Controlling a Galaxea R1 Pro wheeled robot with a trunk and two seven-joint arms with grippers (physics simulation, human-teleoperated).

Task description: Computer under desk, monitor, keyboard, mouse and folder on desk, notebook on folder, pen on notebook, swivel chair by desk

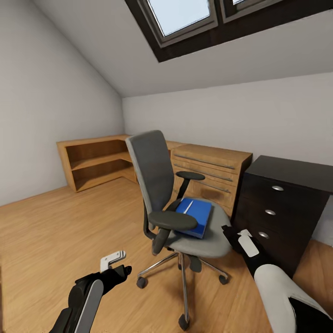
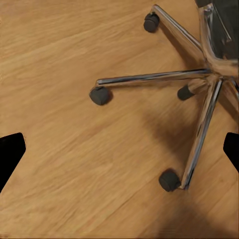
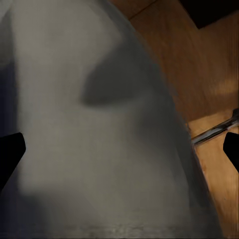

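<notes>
The right gripper is held just off the front corner of the swivel chair, its fingers spread wide in the right wrist view with only grey seat padding between them and nothing grasped. The right forearm is brought up from the lower right, angled inward and forward toward the seat. The left gripper is carried low on the other side, pointed down at the wooden floor; in the left wrist view its fingertips are seen far apart at the frame edges, empty, with the chrome star base and casters below. On the seat, the folder is lying flat with a thin pale object on its cover, possibly the pen, too small to be sure. The step in hand is judged to be the fetching of the folder from the chair. For the next move, the right gripper would have to be carried over the seat edge and lowered onto the folder's near border, with the jaws closed on the thin cover. A black drawer cabinet is standing just beside the right arm, so little room is left for swinging outward.
</notes>
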